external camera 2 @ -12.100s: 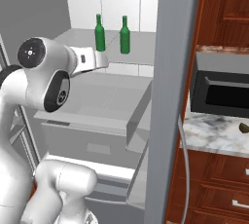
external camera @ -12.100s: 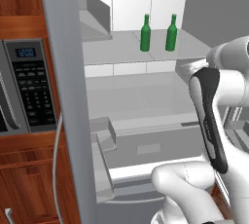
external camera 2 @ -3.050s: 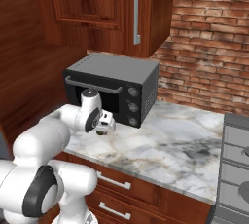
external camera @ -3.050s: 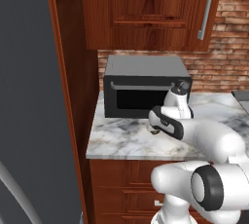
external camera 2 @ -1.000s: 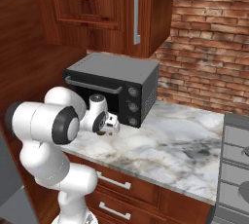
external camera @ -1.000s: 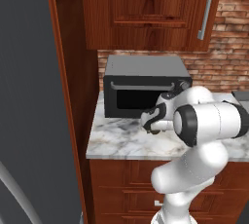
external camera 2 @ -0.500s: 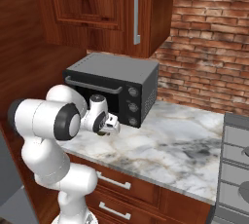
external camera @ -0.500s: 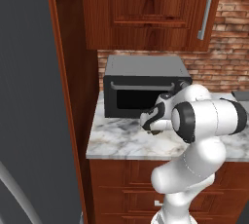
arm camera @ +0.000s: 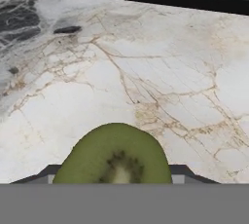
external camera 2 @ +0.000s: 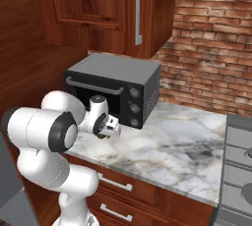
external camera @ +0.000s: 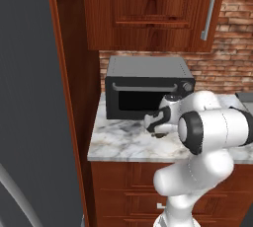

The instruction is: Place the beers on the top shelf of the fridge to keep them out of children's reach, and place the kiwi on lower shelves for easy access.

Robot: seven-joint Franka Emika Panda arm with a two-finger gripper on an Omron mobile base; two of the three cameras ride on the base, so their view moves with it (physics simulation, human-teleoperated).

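The kiwi (arm camera: 115, 154) shows its cut green face with a pale core, low in the hand view and just over the marble counter (arm camera: 146, 72). My gripper (arm camera: 116, 175) is shut on the kiwi, a dark fingertip at each side of it. From the base views the gripper (external camera: 156, 126) (external camera 2: 112, 127) hangs low over the counter in front of the black oven. The fridge (external camera: 29, 102) stands at the left, showing its grey side and a curved handle. The beers, the top shelf and the lower shelves are out of view.
The black countertop oven (external camera: 148, 88) (external camera 2: 114, 86) stands right behind the gripper. Wooden cabinets (external camera: 148, 9) hang above it, against a brick wall (external camera 2: 211, 43). A stove (external camera 2: 240, 171) borders the marble counter (external camera 2: 177, 146) at the right.
The fingers have drawn in from wide open onto the kiwi. The arm has hardly moved over the counter.
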